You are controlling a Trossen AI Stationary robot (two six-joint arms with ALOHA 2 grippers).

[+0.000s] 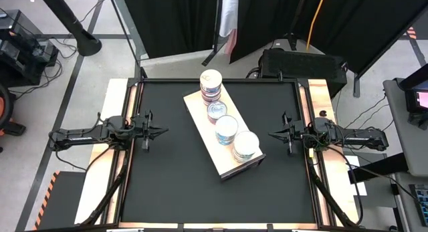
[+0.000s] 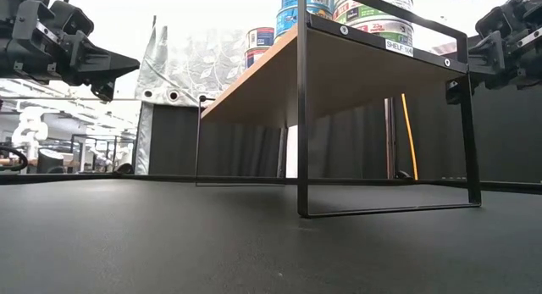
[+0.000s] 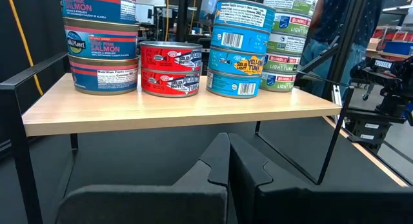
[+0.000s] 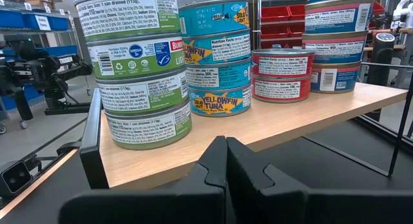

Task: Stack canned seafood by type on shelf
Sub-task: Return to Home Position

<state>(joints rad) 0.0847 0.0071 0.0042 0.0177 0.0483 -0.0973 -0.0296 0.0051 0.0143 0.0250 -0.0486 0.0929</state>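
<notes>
Fingers pressed together, holding nothing, on left gripper [image 1: 159, 132] at table's [image 1: 167, 185] left edge and right gripper [image 1: 273, 134] at right edge. Bare table open between each and shelf [image 1: 200, 118], lying diagonally mid-table. On it, sorted by type: salmon stack [image 1: 210, 85] at far end, red stack [image 1: 217, 111], yellowfin stack [image 1: 226, 128], green stack [image 1: 246, 145] close to near end edge.

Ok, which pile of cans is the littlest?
The red pile, only two cans high. It stands between the taller salmon pile and blue pile; the green pile at the end is taller too.
</notes>
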